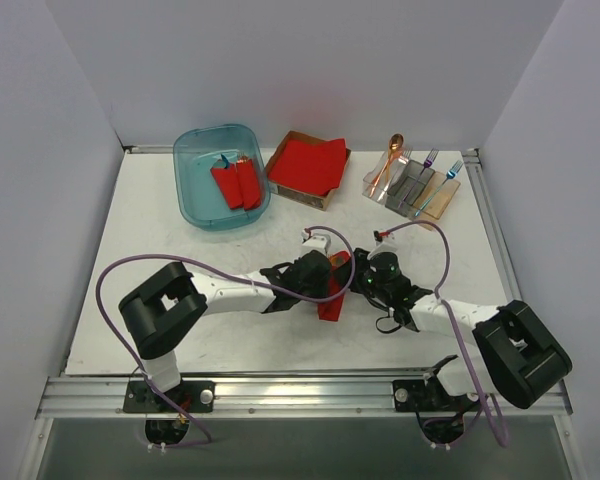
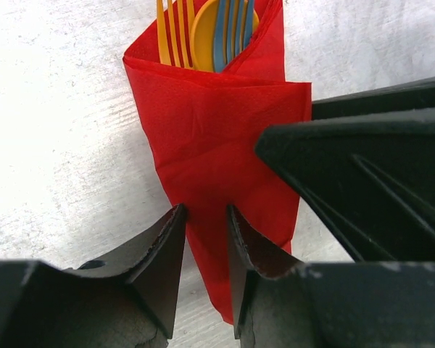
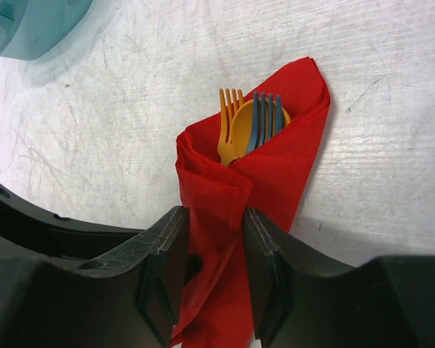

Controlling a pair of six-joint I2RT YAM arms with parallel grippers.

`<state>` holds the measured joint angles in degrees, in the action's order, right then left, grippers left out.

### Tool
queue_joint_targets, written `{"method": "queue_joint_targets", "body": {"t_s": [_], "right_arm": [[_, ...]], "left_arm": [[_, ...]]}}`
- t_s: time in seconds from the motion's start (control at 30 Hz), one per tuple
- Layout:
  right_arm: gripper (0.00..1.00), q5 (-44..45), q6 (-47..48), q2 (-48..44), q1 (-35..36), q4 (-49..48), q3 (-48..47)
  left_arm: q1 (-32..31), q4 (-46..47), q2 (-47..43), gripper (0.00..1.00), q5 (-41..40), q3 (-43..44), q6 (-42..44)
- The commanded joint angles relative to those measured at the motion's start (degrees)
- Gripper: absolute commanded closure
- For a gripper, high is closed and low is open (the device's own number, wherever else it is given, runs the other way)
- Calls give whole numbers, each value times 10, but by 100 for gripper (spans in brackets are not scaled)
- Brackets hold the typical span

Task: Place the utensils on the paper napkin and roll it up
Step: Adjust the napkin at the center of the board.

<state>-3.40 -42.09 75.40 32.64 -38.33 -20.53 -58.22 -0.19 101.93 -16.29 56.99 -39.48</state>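
On the desk (image 1: 140,230), centre, the paper napkin (image 1: 332,300) wraps the utensils (image 3: 250,123). My right end effector (image 3: 214,225) is closing on it; the left end effector (image 2: 205,217) straddles its tail, grip I cannot tell. Soft, springy paper: I'd hold mid-length.

No legible text or labels anywhere (all three views).

The left claw (image 2: 205,217) is part open at 6 o'clock over a red paper napkin (image 2: 217,130) folded around utensils (image 2: 210,29) on the white counter (image 2: 58,145), yellow and blue tines showing at 12 o'clock, the right claw (image 2: 348,174) overlapping its 3 o'clock edge.
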Motion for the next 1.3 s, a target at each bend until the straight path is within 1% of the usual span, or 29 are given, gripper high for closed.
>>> {"method": "queue_joint_targets", "body": {"t_s": [0.0,0.1,0.13,0.2,0.23,0.27,0.33,0.37,0.47,0.5,0.57,0.6,0.73,0.83,0.93,0.97,1.07,1.27], "right_arm": [[65,-1,10,3,-6,1,-23],[78,-1,10,5,-9,3,-22],[86,-1,9,4,-9,3,-22],[93,-1,8,3,-9,3,-21],[99,0,9,2,-10,3,-21],[100,0,8,2,-11,4,-21],[100,0,6,2,-11,3,-21],[100,-1,5,2,-10,3,-21],[100,0,3,0,-11,1,-19],[100,1,3,0,-11,1,-19],[100,1,3,-1,-10,0,-20],[100,1,3,-1,-10,2,-20],[100,1,3,0,-9,2,-21],[100,1,2,-2,-10,5,-22],[100,4,3,-6,-10,11,-25],[100,4,4,-8,-10,12,-26],[100,5,3,-11,-9,15,-27],[100,5,2,-14,-9,14,-26]], "left_arm": [[-7,17,-9,63,-11,9,13],[-8,16,-13,63,-15,8,14],[-8,15,-15,63,-16,8,15],[-10,12,-20,62,-21,5,16],[-11,11,-28,62,-22,2,17],[-12,11,-31,60,-23,-3,18],[-14,17,-52,56,-25,-14,20],[-16,19,-59,51,-29,-22,23],[-23,28,-93,41,-42,-50,37],[-31,28,-107,34,-47,-57,42],[-42,29,-117,26,-61,-64,56],[-52,30,-122,20,-66,-65,66],[-78,27,-114,11,-83,-52,88],[-99,25,-96,10,-94,-31,109],[-101,3,-67,10,-111,-6,106],[-102,-33,-58,10,-125,14,103],[-101,-74,-24,14,-146,52,93],[-98,-123,18,19,-181,91,71]]}}
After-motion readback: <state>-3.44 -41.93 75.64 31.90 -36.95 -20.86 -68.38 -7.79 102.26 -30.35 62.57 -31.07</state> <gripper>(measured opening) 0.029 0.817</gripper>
